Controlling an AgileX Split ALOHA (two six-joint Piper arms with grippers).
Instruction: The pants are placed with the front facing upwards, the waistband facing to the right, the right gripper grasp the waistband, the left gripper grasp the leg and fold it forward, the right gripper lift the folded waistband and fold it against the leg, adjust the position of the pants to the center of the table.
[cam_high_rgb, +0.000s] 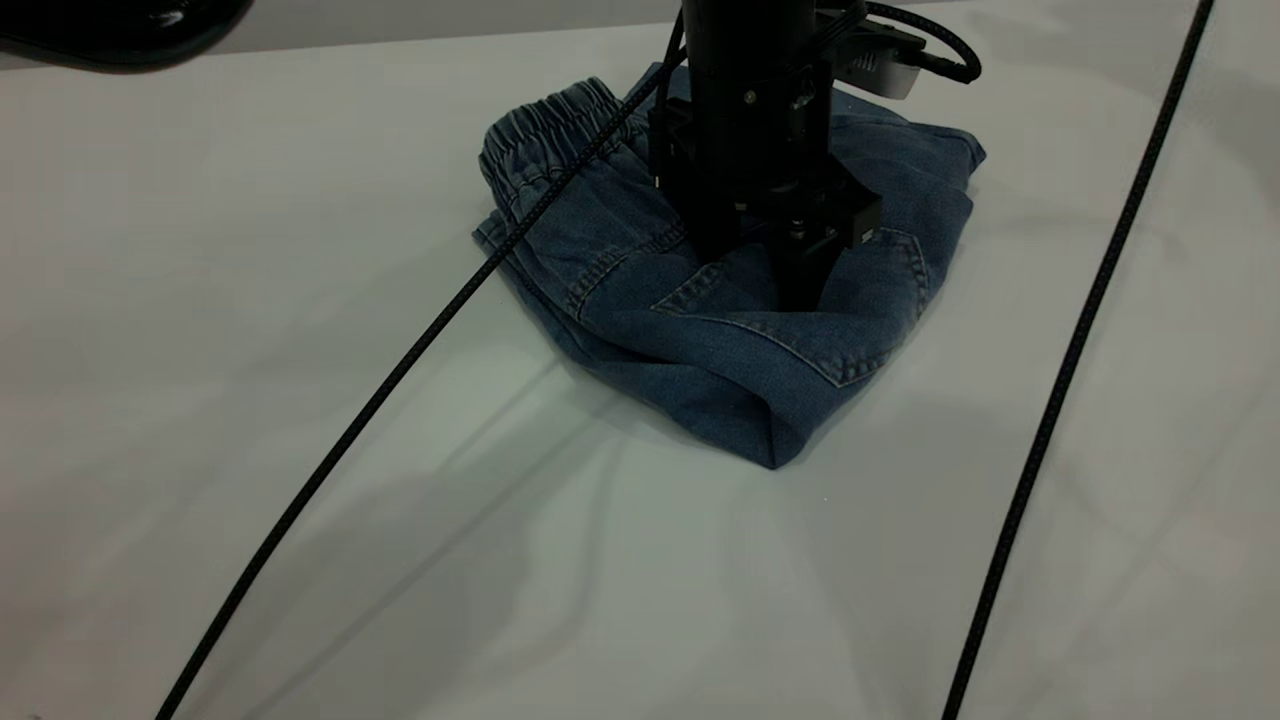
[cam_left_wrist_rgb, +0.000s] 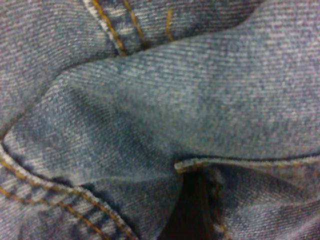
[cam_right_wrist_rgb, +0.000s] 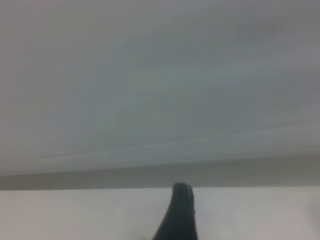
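Small blue denim pants w/ orange-tan stitching lie folded into a compact, rumpled bundle on the large white table, at its far-centre part in the exterior view. The gathered elastic waistband shows at the bundle's far left corner; a curved pocket seam and a patch pocket face up, and a folded corner points toward the camera.

The black gripper comes down from above onto the middle of the bundle, fingertips pressed into the cloth. Which arm it belongs to isn't certain from the exterior view alone; the left wrist view is filled w/ denim at very close range, so it's taken as the left gripper. Its tips are sunk in a fold of fabric, the jaws open, but can't tell how wide or if they're pinching cloth. The arm's upper part is cut off by the frame edge.

Left wrist view: only denim weave, stitched seams and one dark gripper finger tucked under a hem edge.

Right wrist view shows what the others don't: one dark tapered finger of the right gripper over bare pale table, no pants in sight. Second finger out of frame, so jaw state can't be told.

Two black cables run across the table, one either side of the pants. A dark object sits cut off at the far left corner, unidentifiable.
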